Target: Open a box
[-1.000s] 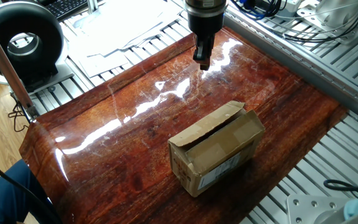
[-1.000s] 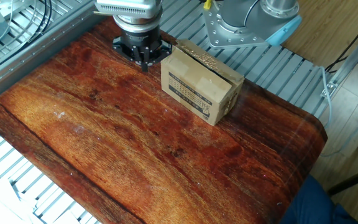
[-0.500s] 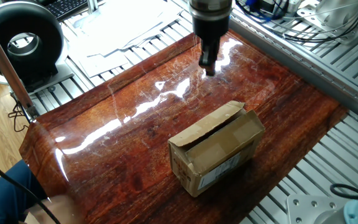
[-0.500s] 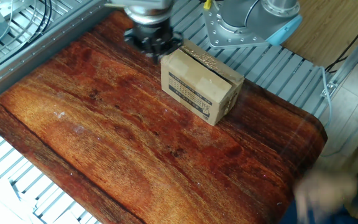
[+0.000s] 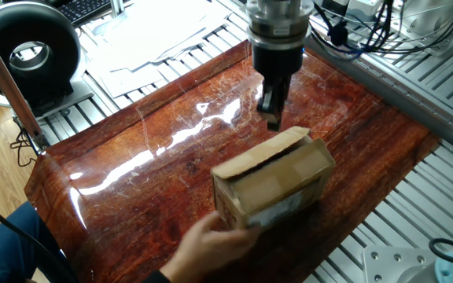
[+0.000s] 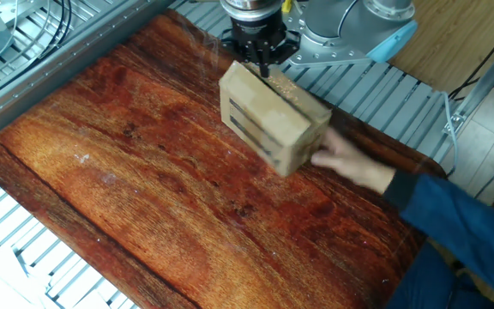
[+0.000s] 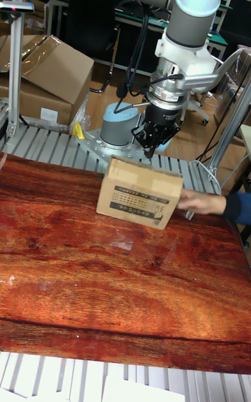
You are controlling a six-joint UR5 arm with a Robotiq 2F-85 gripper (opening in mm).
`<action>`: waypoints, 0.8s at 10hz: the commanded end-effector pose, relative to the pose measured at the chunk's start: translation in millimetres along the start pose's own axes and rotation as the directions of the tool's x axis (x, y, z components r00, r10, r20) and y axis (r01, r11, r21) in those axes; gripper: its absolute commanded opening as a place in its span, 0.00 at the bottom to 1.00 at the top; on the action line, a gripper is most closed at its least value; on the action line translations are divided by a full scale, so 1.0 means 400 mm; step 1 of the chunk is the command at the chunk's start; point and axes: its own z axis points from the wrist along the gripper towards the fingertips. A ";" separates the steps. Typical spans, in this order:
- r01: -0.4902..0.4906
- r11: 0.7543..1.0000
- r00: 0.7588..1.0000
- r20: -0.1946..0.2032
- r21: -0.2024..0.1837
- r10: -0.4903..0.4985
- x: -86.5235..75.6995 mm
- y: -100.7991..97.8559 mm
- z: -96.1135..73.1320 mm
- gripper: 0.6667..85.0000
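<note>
The box (image 5: 278, 177) is a small brown carton lying on the wooden table, with one top flap slightly lifted along its long edge. It looks blurred and a little tilted in the other fixed view (image 6: 268, 120); the tall fixed view shows its printed side (image 7: 138, 198). My gripper (image 5: 273, 110) hangs just beyond the box's far long edge, close above the flap, with its fingers together and nothing between them. It also shows at the box's top edge (image 6: 262, 65) (image 7: 150, 151).
A person's hand (image 5: 211, 242) holds the near short end of the box; it also shows in the other views (image 6: 350, 163) (image 7: 199, 201), with a blue sleeve (image 6: 453, 219). The glossy wooden tabletop (image 5: 156, 157) lies on aluminium rails. A black round device (image 5: 26, 51) stands at the far left.
My gripper has moved across the table toward the box and now hangs at its far edge. A person's hand has come in and taken the box's end; the box has shifted slightly.
</note>
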 end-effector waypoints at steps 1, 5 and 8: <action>-0.013 0.999 1.000 0.014 -0.036 0.013 0.003 0.025 0.018 0.00; 0.101 0.994 0.995 0.018 -0.028 -0.101 -0.028 -0.043 0.032 0.00; 0.098 0.995 0.995 0.003 -0.021 -0.098 -0.031 -0.036 0.061 0.00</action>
